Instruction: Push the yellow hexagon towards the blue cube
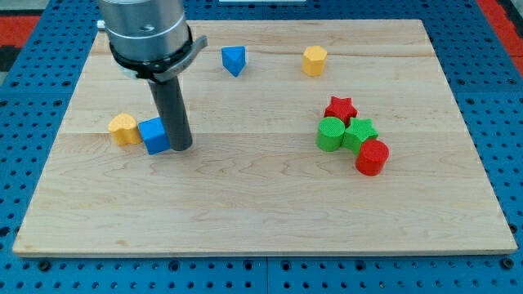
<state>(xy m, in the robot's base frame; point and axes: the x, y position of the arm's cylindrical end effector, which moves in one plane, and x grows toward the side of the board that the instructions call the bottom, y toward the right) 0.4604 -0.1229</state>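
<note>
The yellow hexagon [314, 60] sits near the view's top, right of centre. The blue cube [154, 135] sits at the view's left, with a yellow heart-like block [123, 129] touching its left side. My tip [181, 147] rests on the board right against the blue cube's right side, far to the left and below the yellow hexagon. The rod rises from there to the arm's grey body at the view's top left.
A blue triangular block [234, 60] lies near the view's top, left of the yellow hexagon. At the view's right is a cluster: red star [341, 109], green cylinder [330, 134], green star [359, 132], red cylinder [372, 157]. The wooden board [261, 220] lies on a blue pegboard.
</note>
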